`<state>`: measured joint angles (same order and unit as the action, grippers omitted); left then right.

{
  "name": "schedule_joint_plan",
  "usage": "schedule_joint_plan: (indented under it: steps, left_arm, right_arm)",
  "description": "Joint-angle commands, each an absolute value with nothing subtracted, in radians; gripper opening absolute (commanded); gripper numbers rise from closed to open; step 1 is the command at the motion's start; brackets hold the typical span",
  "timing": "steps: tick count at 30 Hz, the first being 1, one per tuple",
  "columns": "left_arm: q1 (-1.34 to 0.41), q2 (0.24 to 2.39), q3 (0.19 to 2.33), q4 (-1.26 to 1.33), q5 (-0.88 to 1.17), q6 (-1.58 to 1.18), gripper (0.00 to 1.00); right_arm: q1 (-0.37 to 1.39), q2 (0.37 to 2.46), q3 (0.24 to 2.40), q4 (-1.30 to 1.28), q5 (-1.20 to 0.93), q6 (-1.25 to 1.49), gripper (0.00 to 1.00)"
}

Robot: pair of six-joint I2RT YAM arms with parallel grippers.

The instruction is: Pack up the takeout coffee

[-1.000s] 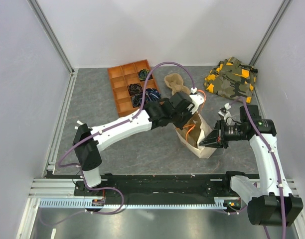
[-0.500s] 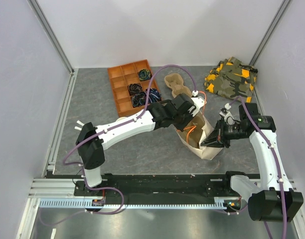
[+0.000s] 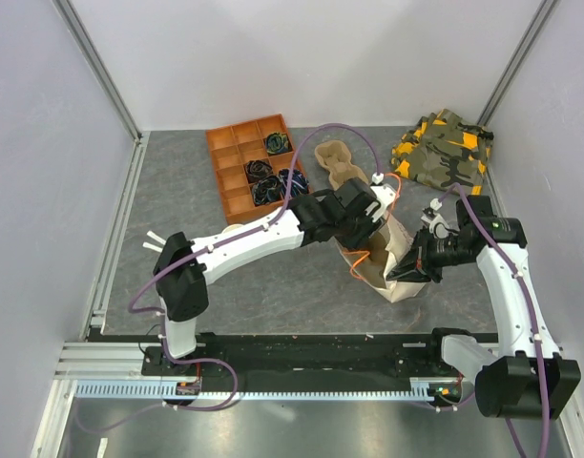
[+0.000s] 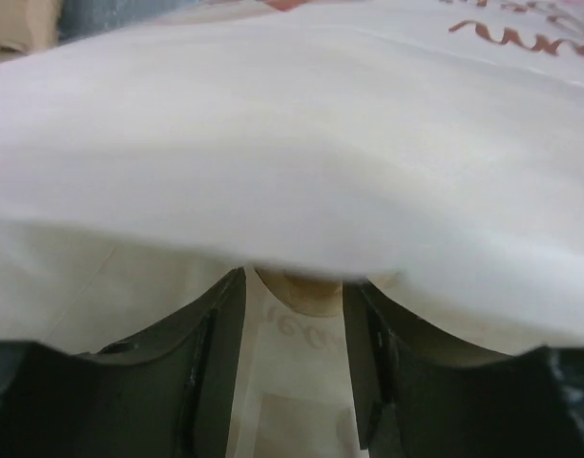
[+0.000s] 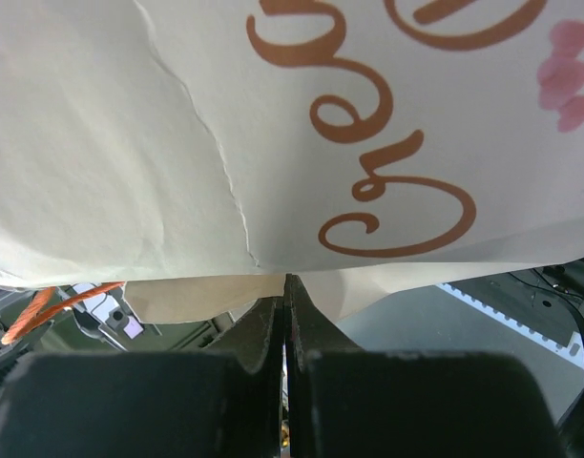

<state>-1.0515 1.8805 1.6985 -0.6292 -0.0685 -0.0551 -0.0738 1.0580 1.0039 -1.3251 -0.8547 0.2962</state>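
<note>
A white paper bag [image 3: 399,250] with brown script stands tilted at mid-table, its tan-lined mouth facing up. My left gripper [image 3: 371,229] reaches into that mouth. In the left wrist view its jaws [image 4: 294,279] stand apart under a fold of the bag [image 4: 292,143]. Pale paper with faint lettering and a tan patch fill the gap, and I cannot tell what they are. My right gripper [image 3: 407,275] is shut on the bag's top rim, which shows in the right wrist view [image 5: 285,281] under the printed side [image 5: 273,114]. The takeout coffee is hidden.
A brown pulp cup carrier [image 3: 336,162] lies behind the bag with nothing in it. An orange divided tray [image 3: 237,181] holding cables sits at the back left. A camouflage cloth [image 3: 443,153] lies at the back right. Grey walls close in three sides.
My left gripper has barely moved in the bag's mouth. The right gripper has shifted slightly down with the bag's edge.
</note>
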Motion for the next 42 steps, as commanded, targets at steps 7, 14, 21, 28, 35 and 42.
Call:
schedule_joint_plan:
  steps: [7, 14, 21, 28, 35, 42]
  left_arm:
    - [-1.057, 1.718, 1.821, -0.736, -0.054, -0.008, 0.60]
    - [-1.019, 1.594, 1.822, -0.868, -0.075, -0.048, 0.66]
    - [-0.884, 1.588, 1.888, -0.942, -0.083, -0.072, 0.66]
    - [-0.858, 1.727, 2.069, -1.025, -0.005, -0.120, 0.72]
    - [-0.870, 1.778, 2.083, -1.026, 0.087, -0.184, 0.70]
    - [-0.887, 1.809, 2.062, -0.994, 0.133, -0.235, 0.65]
  right_arm:
    - [-0.071, 1.062, 1.063, -1.336, -0.928, 0.244, 0.00]
    - [-0.071, 1.065, 1.080, -1.348, -0.976, 0.212, 0.00]
    - [-0.066, 1.028, 1.032, -1.338, -0.939, 0.252, 0.00]
    - [-0.037, 1.002, 1.020, -1.332, -0.913, 0.265, 0.00]
    - [-0.021, 0.993, 1.028, -1.333, -0.902, 0.268, 0.00]
    - [-0.015, 0.994, 1.037, -1.336, -0.897, 0.265, 0.00]
